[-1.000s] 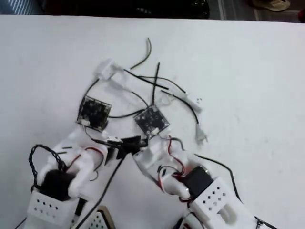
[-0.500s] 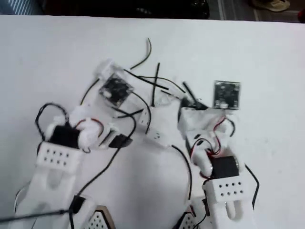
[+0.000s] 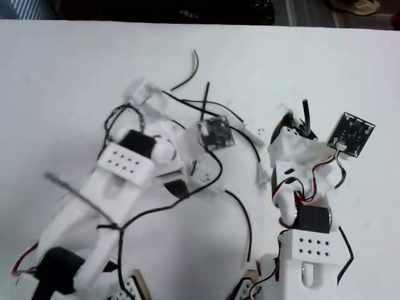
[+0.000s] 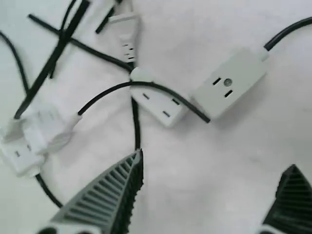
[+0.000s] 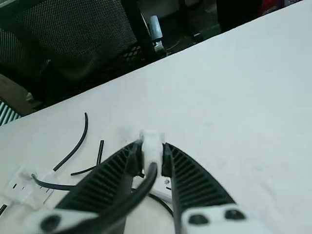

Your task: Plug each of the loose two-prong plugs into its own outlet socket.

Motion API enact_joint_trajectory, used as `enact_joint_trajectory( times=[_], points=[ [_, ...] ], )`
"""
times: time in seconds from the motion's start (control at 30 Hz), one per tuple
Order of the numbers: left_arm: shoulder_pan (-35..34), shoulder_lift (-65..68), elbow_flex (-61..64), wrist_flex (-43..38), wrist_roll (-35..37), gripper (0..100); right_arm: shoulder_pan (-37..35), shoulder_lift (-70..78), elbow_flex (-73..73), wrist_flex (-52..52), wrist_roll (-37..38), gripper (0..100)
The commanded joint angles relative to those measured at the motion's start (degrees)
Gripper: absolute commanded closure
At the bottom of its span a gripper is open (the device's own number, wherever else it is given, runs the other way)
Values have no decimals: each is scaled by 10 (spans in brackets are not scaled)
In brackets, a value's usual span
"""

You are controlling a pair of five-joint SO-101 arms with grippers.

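Note:
My right gripper is shut on a white two-prong plug whose black cord trails down between the fingers; it hangs raised over the table. In the high view the right gripper is right of the cable tangle. My left gripper is open above two white outlet sockets, one on a black cord and one crossed by a cord. A loose white plug lies beyond them. Another white socket block sits off to one side. In the high view a loose plug lies between the arms.
Black cords criss-cross the middle of the white table. A white socket lies at the tangle's far left end. A cord loops toward the near edge between the arm bases. A mesh chair stands beyond the table.
The right arm has swung from the table's centre to the right, carrying the plug. The left arm has reached forward and to the right over the sockets.

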Motion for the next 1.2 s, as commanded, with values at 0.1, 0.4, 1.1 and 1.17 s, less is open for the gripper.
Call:
enact_joint_trajectory(
  times=[0.1, 0.4, 1.1, 1.17],
  points=[
    [58, 75, -27, -76, -8, 585, 7, -9, -6, -13, -4, 981],
    [83, 160, -28, -171, -11, 585, 5, -9, -4, -12, -4, 981],
    [89, 103, -22, -22, -5, 976, 5, -9, -4, -9, -4, 981],
    [89, 73, -21, 36, 4, 976, 5, -9, -4, -9, -4, 981]
  ],
)
